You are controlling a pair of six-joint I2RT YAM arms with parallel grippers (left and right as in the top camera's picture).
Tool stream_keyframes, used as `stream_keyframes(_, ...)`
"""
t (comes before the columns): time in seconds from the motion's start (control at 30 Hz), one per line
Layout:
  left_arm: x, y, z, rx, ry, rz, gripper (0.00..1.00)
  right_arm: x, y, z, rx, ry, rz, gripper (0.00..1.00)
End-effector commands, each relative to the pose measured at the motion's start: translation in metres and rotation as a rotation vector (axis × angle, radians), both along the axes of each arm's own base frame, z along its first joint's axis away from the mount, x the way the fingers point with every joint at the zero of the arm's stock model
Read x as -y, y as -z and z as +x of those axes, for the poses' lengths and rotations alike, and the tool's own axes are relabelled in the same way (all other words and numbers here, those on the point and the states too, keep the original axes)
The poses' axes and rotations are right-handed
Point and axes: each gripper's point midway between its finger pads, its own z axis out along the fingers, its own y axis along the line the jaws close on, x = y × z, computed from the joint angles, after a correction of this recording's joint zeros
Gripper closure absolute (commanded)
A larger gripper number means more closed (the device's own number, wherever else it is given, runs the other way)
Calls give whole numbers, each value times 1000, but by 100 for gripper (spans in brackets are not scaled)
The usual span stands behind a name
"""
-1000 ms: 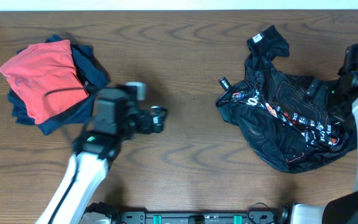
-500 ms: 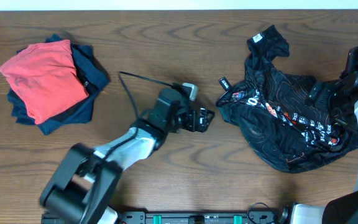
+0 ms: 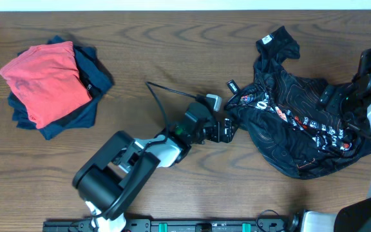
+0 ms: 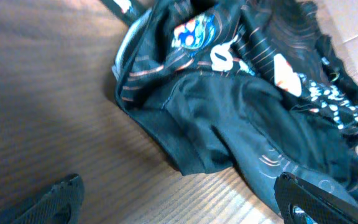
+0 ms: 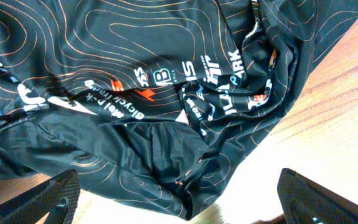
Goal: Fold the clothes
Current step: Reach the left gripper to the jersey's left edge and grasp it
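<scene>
Black jersey [image 3: 295,122] crumpled on table [image 3: 185,51], just ahead of left tool [image 3: 229,129], beneath right tool [image 5: 182,199], both tools spread apart.

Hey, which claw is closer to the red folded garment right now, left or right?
Left. The left claw sits at the black jersey's left edge, well to the right of the red garment. The right claw is farther away, over the jersey's right part.
</scene>
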Motion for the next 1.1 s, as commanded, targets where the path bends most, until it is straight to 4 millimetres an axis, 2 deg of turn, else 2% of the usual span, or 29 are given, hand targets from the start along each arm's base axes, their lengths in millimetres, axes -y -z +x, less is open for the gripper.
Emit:
stream_keyframes(0.0, 13, 1, 11, 2, -18, -8, 3, 5, -3, 0, 4, 23, -16, 1)
stream_keyframes(0.07, 18, 1, 14, -4, -21, -16, 10, 5, -3, 0, 3, 23, -16, 1)
stream_keyframes(0.13, 25, 0, 18, -12, -24, -30, 23, 5, -3, 0, 3, 23, -16, 1)
stream_keyframes(0.3, 38, -3, 18, -10, -12, -45, 44, 5, -3, -1, -2, 22, -15, 1)
stream_keyframes(0.47, 37, -3, 20, -10, -14, -45, 78, 4, -2, -1, -3, 22, -15, 1)
stream_keyframes(0.57, 35, 0, 19, -22, -16, -34, 79, 4, -2, -2, -4, 22, -15, 1)
stream_keyframes(0.7, 15, 13, 20, -85, -46, 33, 94, 4, -2, -2, -7, 19, -15, 1)
stream_keyframes(0.83, -18, 9, 30, -107, -84, 101, 94, 4, -2, -2, -8, 17, -15, 1)
stream_keyframes(0.9, -36, -4, 38, -80, -93, 125, 94, 4, -2, -3, -11, 11, -15, 1)
stream_keyframes(1.07, -85, -53, 62, 11, -178, 159, 95, 3, -2, -7, -26, 5, -12, 1)
